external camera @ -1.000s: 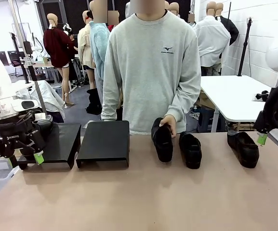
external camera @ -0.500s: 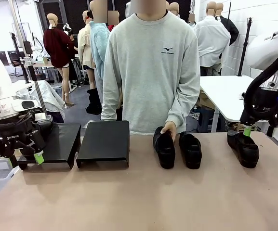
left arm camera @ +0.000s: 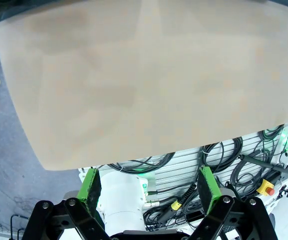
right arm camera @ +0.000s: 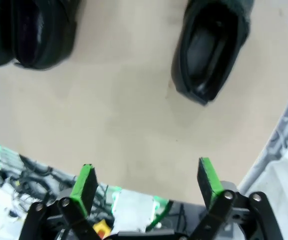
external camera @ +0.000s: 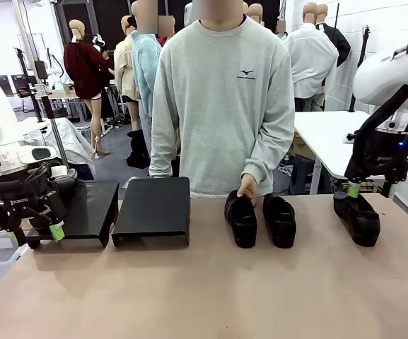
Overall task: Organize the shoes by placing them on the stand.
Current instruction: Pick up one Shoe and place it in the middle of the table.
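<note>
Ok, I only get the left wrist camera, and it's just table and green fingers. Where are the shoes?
Observer: Three are on the table: two in the middle, and one lone shoe at the robot's right.
Operator: Is anyone touching them?
Observer: The person's hand rests on one middle shoe.
Operator: And the other arm?
Observer: The right fingers hang open over the lone shoe.

Holds left pincer (left arm camera: 151, 185) low at far left, jaws spread wide; hangs right pincer (right arm camera: 146, 182) pointing down at right, jaws likewise spread.
</note>
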Action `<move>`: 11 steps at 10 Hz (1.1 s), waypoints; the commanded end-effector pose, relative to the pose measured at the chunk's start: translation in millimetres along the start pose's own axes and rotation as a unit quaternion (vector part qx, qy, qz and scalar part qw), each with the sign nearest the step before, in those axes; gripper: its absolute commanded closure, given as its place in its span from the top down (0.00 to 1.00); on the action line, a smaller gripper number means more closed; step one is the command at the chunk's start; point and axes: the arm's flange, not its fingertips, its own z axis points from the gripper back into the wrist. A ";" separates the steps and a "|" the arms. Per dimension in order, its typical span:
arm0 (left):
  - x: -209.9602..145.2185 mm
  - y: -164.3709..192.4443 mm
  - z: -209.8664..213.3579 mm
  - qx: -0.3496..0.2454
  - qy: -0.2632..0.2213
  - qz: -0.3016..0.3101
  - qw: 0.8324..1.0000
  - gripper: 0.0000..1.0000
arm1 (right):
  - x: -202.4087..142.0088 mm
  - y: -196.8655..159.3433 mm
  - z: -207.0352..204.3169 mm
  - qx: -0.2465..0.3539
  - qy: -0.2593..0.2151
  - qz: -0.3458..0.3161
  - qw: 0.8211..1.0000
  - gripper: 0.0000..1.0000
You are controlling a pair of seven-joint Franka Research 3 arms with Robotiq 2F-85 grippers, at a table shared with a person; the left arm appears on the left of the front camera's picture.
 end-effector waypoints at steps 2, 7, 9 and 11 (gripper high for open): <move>-0.7 1.4 -0.7 0.000 -0.004 -0.001 1.000 1.00 | 35.7 1.3 -22.5 -0.002 -0.033 0.058 0.998 1.00; -0.7 1.4 -0.7 0.000 -0.004 -0.001 1.000 1.00 | 80.0 -15.4 -53.4 -0.017 -0.083 0.039 0.996 1.00; -0.7 1.4 -0.7 0.000 -0.004 -0.001 1.000 1.00 | 82.2 -21.2 -61.4 -0.025 -0.091 0.030 0.995 1.00; -0.7 1.4 -0.7 0.000 -0.004 -0.001 1.000 1.00 | 85.0 -28.6 -66.2 0.009 -0.099 0.029 0.995 1.00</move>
